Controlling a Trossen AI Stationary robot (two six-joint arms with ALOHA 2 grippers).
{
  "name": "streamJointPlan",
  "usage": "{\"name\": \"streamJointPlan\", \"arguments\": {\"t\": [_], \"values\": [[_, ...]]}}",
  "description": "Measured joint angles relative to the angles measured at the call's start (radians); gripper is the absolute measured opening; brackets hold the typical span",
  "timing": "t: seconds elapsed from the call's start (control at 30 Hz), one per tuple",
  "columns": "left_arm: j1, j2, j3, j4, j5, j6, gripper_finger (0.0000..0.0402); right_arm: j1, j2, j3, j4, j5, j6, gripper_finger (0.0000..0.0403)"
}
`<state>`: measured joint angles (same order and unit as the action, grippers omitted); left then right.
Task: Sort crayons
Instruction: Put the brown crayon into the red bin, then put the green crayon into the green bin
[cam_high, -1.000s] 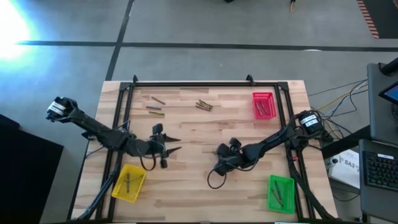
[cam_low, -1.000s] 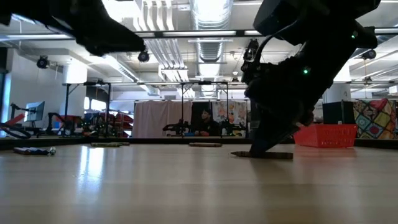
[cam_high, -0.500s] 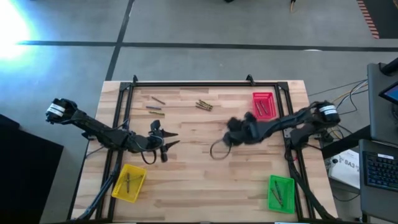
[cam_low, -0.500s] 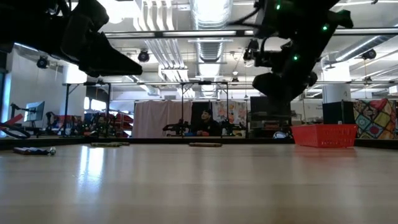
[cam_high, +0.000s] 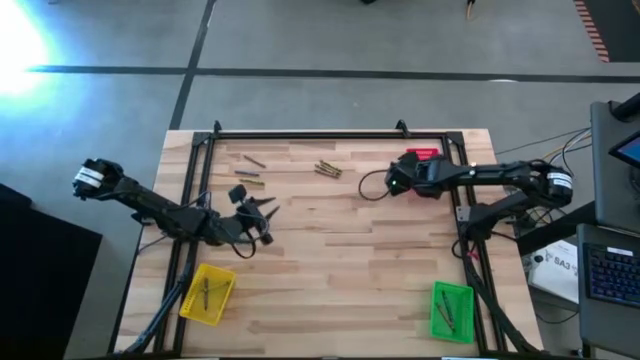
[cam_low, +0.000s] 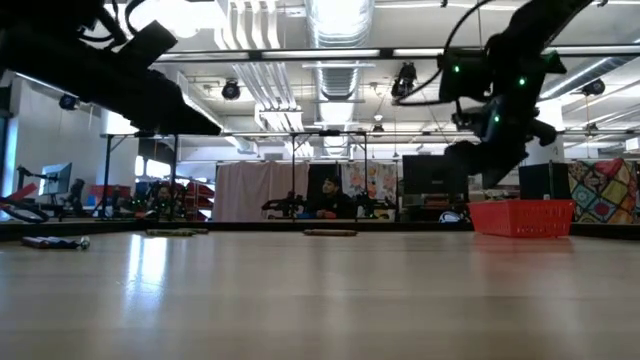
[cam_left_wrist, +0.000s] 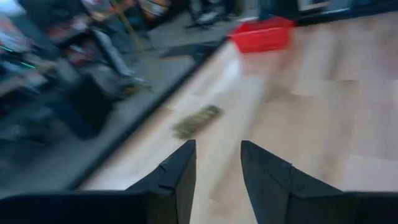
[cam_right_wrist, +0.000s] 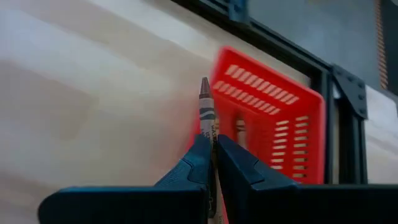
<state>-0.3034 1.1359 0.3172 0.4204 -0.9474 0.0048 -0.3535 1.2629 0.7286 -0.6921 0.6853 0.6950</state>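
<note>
The wooden counter (cam_high: 330, 260) carries three trays: a red tray (cam_high: 424, 158) at the far right, a green tray (cam_high: 451, 309) at the near right and a yellow tray (cam_high: 207, 293) at the near left. The right arm has swung from mid-counter across to the red tray within the last second, and its right claw (cam_right_wrist: 211, 146) is clamped together on a single crayon (cam_right_wrist: 206, 112) that sticks out past the fingertips, now poised at the tray's edge; in my judgement a release into the tray comes next. The left claw (cam_high: 262, 212) has drifted toward the far side, fingers a little apart and holding nothing, facing the clustered loose crayons (cam_high: 328, 169). More loose crayons (cam_high: 250, 176) lie at the far left, so sorting is only partly done.
</note>
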Motion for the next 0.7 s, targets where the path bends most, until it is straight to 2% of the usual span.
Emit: {"name": "streamJointPlan", "arguments": {"t": [0.1,0.3,0.4,0.53,0.7], "values": [[0.056,-0.005,0.000,0.063,0.008,0.068,0.0093,-0.058,0.007,-0.038,0.032,0.022,0.001,0.0013],[0.204,-0.002,0.000,0.075,0.239,0.071,0.0078,-0.160,0.019,-0.083,0.077,0.041,0.011,0.0013],[0.268,0.003,-0.001,0.075,0.311,0.062,0.0077,-0.184,0.019,-0.087,0.078,0.046,-0.003,0.0021],[0.345,0.003,-0.002,0.081,0.377,0.065,0.0077,-0.185,0.019,-0.086,0.080,0.044,-0.047,0.0059],[0.464,0.003,-0.002,0.103,0.576,0.066,0.0077,-0.184,0.019,-0.085,0.086,0.034,-0.057,0.0117]]}}
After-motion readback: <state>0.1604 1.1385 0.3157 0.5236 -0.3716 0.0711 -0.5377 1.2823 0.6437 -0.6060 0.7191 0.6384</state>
